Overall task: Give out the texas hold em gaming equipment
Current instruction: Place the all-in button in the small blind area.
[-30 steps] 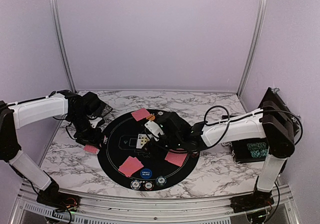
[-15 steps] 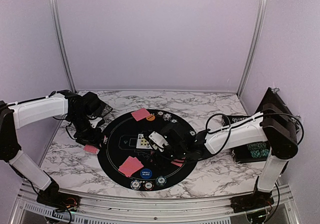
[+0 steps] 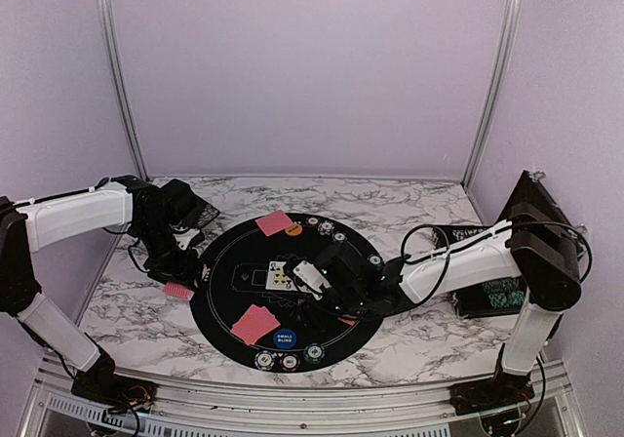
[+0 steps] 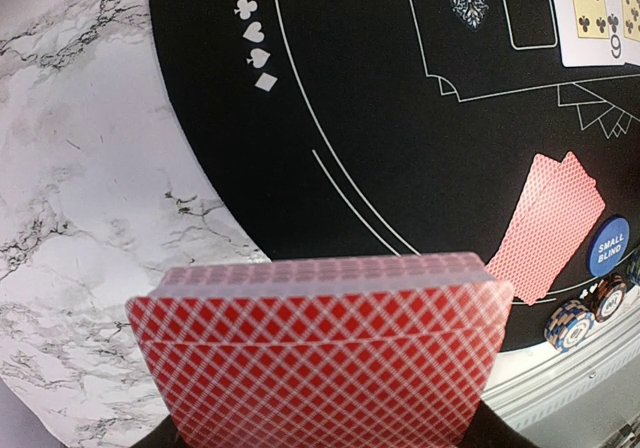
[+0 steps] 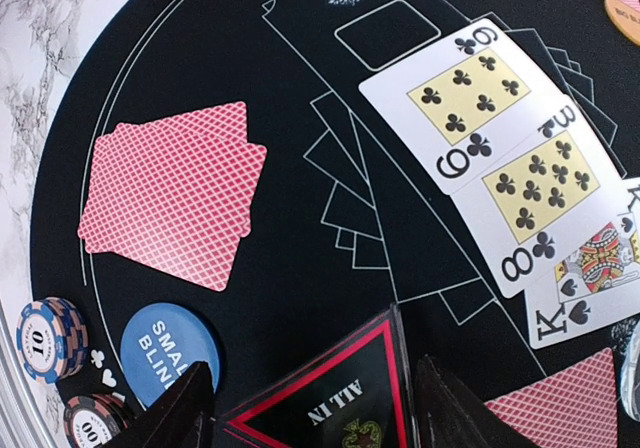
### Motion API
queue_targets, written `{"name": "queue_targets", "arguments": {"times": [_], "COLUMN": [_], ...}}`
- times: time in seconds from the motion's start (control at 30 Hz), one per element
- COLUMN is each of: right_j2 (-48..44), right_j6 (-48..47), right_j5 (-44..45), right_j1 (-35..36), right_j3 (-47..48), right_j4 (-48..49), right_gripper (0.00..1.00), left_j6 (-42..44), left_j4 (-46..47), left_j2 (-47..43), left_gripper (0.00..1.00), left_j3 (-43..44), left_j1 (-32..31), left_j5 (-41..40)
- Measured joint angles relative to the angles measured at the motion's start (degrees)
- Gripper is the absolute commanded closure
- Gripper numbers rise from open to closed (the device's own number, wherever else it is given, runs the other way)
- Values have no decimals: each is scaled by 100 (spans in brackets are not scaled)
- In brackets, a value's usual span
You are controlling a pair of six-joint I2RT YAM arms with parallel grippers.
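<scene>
While left gripper (image 3: 175,279) clamps red-backed deck (image 4: 320,358) | right gripper (image 5: 315,400) clamps black triangular marker (image 5: 335,368) above mat (image 5: 290,268)

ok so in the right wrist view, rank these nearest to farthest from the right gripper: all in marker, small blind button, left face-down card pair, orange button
1. ALL IN marker, between the fingers of the right gripper.
2. SMALL BLIND button, just to its left.
3. Left face-down card pair, farther out on the left.
4. Orange button, far top-right corner.
</scene>
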Motion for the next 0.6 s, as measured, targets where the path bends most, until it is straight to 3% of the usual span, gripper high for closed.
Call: {"name": "queue_targets", "arguments": {"times": [0.6], "right_j2": [-15], "right_j6": [199], "right_j5": [24], "right_j1": [39], "right_j3": [-138], "right_j4": [-92], "right_gripper": [33], "left_j6": [0], "left_j4": [0], "left_j2": [0], "left_gripper": [43], "left_j3": [-2], "left_j1": [0], "left_j5": [0]}}
